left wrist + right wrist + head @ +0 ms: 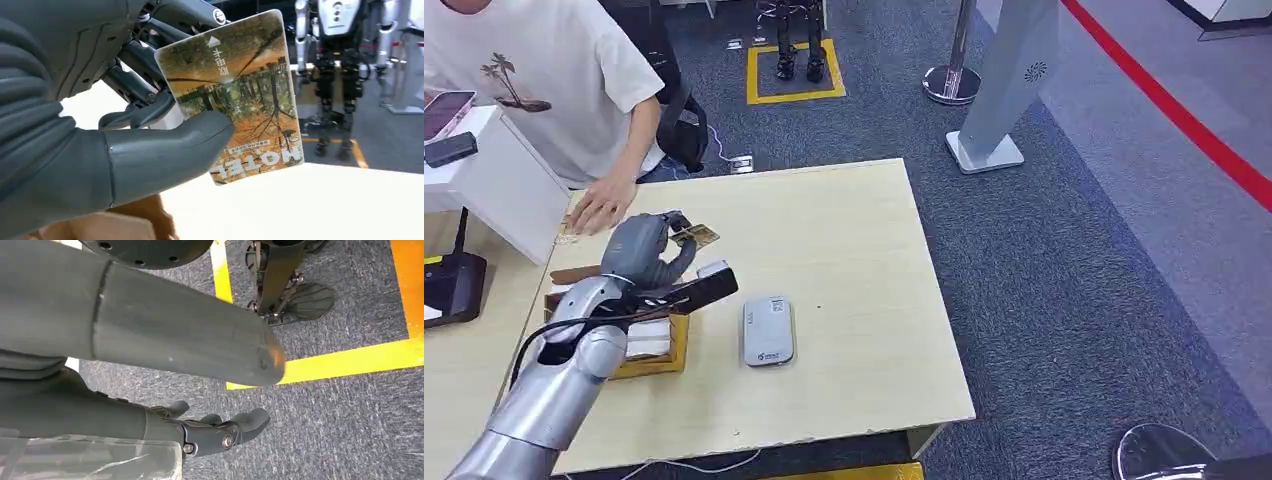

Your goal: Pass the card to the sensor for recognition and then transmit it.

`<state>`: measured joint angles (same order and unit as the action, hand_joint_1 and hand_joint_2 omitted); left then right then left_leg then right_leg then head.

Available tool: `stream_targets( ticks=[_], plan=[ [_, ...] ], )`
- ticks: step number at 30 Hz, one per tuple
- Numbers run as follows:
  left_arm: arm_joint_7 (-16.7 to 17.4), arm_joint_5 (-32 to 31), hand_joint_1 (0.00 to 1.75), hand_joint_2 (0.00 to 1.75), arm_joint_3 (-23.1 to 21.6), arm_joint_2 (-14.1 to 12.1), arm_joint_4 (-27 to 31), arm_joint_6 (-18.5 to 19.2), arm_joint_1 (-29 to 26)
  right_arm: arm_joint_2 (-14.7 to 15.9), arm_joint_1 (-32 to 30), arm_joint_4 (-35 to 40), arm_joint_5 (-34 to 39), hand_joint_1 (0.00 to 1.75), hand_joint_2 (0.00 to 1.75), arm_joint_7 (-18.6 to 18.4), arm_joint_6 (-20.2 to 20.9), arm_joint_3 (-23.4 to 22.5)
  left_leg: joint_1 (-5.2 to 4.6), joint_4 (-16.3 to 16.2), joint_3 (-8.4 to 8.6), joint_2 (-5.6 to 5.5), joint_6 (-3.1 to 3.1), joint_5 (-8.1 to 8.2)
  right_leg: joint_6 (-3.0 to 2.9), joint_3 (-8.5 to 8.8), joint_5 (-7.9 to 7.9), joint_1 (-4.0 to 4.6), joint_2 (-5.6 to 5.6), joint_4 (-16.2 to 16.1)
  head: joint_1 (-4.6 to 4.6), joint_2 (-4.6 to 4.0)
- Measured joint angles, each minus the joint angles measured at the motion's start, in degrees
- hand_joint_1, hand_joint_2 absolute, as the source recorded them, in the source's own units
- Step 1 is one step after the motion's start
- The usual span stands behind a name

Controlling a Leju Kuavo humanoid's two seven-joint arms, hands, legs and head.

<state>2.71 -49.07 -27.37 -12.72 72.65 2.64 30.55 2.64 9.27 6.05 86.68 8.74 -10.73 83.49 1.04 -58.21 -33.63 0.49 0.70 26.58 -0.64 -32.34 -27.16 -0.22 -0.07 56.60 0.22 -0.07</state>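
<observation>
Silver arm, grey hands: the Kuavo humanoid's limbs up close.
The left arm (544, 385) is polished silver, a black cable looping along it toward the matte grey left hand (646, 250); the right hand (150, 330) has a thick grey thumb, darker fingers (225, 432) with round silver screws, and a ribbed cover.

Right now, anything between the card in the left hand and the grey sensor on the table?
Head view: nothing lies between. The card, held by the left hand, and the sensor are separated by bare tabletop.
</observation>
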Motion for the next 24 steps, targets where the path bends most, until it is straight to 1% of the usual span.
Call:
stream_targets(
  ticks=[2, 7, 12, 19, 24],
  plan=[
    [0.0, 0.1, 1.75, 1.75, -0.8, 0.8, -0.4, -0.4, 0.0, 0.0, 0.1, 0.0, 0.0, 0.0, 0.0, -0.2, 0.0, 0.1, 0.0, 0.0, 0.0, 0.0, 0.0, 0.0, 0.0, 0.0, 0.0, 0.0, 0.0, 0.0, 0.0, 0.0],
    [-0.1, 0.5, 1.75, 1.75, -2.0, 1.8, -1.4, -1.1, -0.7, 0.0, 0.1, 0.0, 0.0, 0.0, 0.0, -0.2, 0.0, 0.4, 0.0, 0.0, 0.0, 0.0, 0.0, 0.0, 0.0, 0.01, 0.0, 0.0, 0.0, 0.0, 0.0, 0.0],
    [0.1, -0.2, 1.75, 1.75, -2.9, 2.0, -2.1, -2.9, -3.7, 0.0, 0.1, 0.0, 0.0, 0.0, 0.0, -0.2, 0.0, 0.8, 0.0, 0.0, -0.01, 0.0, 0.0, 0.0, 0.0, 0.0, -0.01, 0.0, 0.01, 0.0, 0.02, 0.0],
    [1.0, -1.1, 1.75, 1.75, -2.9, 2.1, -2.7, -4.9, -8.3, 0.0, 0.1, 0.0, 0.1, 0.0, 0.0, -0.4, -0.2, 1.3, 0.0, 0.0, -0.01, 0.0, -0.02, 0.02, 0.0, 0.0, -0.02, 0.0, 0.01, 0.0, 0.0, 0.0],
    [1.3, -1.1, 1.75, 1.75, -2.9, 2.4, -3.2, -5.6, -9.6, -0.1, 0.1, 0.0, 0.0, 0.0, 0.0, -0.4, -0.2, 1.5, 0.0, 0.0, -0.01, -0.01, -0.02, 0.01, 0.0, 0.0, -0.02, 0.0, 0.0, 0.0, 0.0, 0.0]
  ],
)
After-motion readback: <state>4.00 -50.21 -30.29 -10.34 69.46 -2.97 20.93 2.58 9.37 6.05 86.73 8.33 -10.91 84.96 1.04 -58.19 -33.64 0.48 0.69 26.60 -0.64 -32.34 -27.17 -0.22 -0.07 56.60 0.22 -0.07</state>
